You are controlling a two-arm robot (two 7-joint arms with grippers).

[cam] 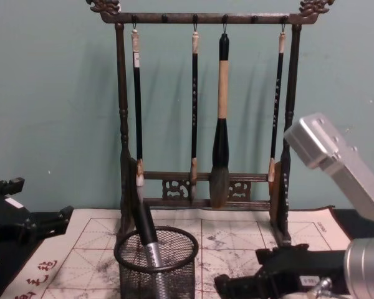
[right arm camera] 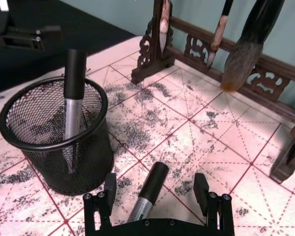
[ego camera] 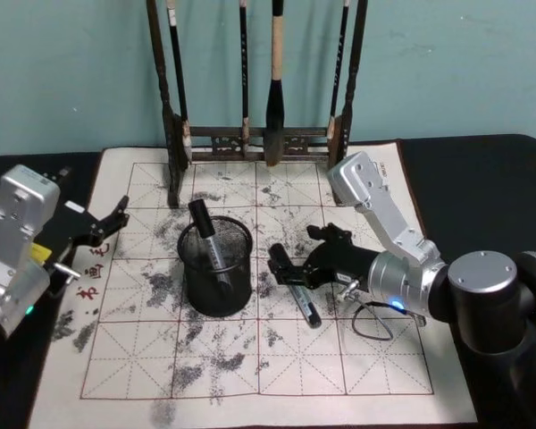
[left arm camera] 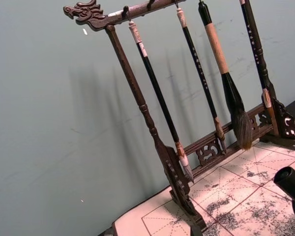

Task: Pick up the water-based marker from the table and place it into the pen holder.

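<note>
Head view, marker's place: the water-based marker lay flat on the ink-spotted practice mat, just right of the black mesh pen holder, near the frame's centre. Another marker already stood inside the holder.
Right gripper: the right gripper sat low over the mat with its jaws apart, one either side of the barrel; neither seemed to touch it.
Left gripper: the left gripper was parked at the mat's left edge, fingers apart.
Long axis: it ran diagonally, from upper left to lower right, with the black cap toward the brush rack.
Handling: it was probably light and stiff, with a smooth round barrel likely to roll or slip.
Where to hold: the best hold looked to be across the silver barrel, just behind the cap.
</note>
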